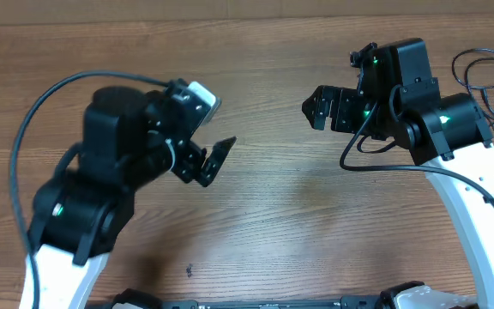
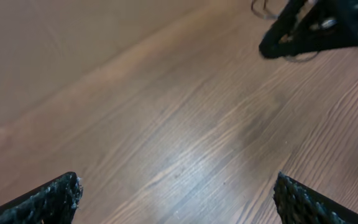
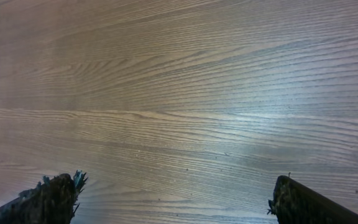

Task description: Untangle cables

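Cables (image 1: pixel 485 83): thin black cords, bunched in loose loops at the far right edge of the wooden table (image 1: pixel 264 215), beyond the right arm (image 1: pixel 453 120) and partly cut off by the frame; plug ends not distinguishable. Probably very light, limp and smooth-jacketed: no holding of shape, likely to drag the whole bunch along under a pull on one strand, likely to slip through a loose pinch. Best taken, as a judgement, at an outer loop standing clear of the rest, or near a plug end, with a firm pinch across the cord and the second gripper pinning a neighbouring strand; gentle pulls only, to avoid tightening a knot.

Left gripper (image 1: pixel 215 163): jaws spread wide, holding nothing, hovering over bare wood left of centre. Right gripper (image 1: pixel 314 110): likewise spread wide and empty, pointing toward the middle, well apart from the cords.

Around: thick black wire (image 1: pixel 58 83) arching off the left arm (image 1: pixel 101 172), a second thick wire (image 1: pixel 343 157) hanging under the right wrist; easy to confuse with the cords, not to be gripped. Small dark speck (image 1: pixel 189 271) near the front edge. In the way: the right arm's own bulk, between its gripper and the bunch; a long reach for the left.
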Robot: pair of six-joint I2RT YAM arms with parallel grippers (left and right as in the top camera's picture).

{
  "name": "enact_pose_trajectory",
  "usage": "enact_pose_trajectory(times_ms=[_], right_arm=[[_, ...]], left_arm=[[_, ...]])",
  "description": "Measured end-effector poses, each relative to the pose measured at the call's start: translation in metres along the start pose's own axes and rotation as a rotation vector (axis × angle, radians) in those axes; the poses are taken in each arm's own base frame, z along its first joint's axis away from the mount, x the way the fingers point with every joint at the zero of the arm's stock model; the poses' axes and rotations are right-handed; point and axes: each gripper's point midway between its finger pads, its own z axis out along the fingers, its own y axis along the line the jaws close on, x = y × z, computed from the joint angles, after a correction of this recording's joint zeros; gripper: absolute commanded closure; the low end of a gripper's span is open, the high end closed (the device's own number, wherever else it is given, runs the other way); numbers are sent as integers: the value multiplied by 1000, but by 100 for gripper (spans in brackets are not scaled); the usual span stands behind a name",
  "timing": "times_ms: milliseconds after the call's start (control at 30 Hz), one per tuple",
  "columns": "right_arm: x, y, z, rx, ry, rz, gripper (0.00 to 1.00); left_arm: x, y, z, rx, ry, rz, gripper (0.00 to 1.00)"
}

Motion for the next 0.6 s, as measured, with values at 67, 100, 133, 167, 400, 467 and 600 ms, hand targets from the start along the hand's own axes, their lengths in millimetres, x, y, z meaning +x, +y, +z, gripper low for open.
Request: enact_pose_trajectory(times_ms=[67,100,133,167,400,467,600], right_arm=[[0,0,0,0,0,0,0],[0,0,0,0,0,1,0],[0,0,0,0,0,0,0],[0,0,0,0,0,0,0],[0,0,0,0,1,1,0],[0,0,0,0,2,1,0],[1,0,0,1,3,1,0]], left_arm=[[-3,0,-13,-15,-30,4,0],[-5,2,-22,-32,-50,3,0],[-6,6,-29,-53,-67,0,0],[-7,8,-36,-68,-81,-3,0],[26,10,-52,-118,-81,-30,0],[48,6,-45,-109,-50,-41,0],[126,-8,-20,-75,78,-87,0]])
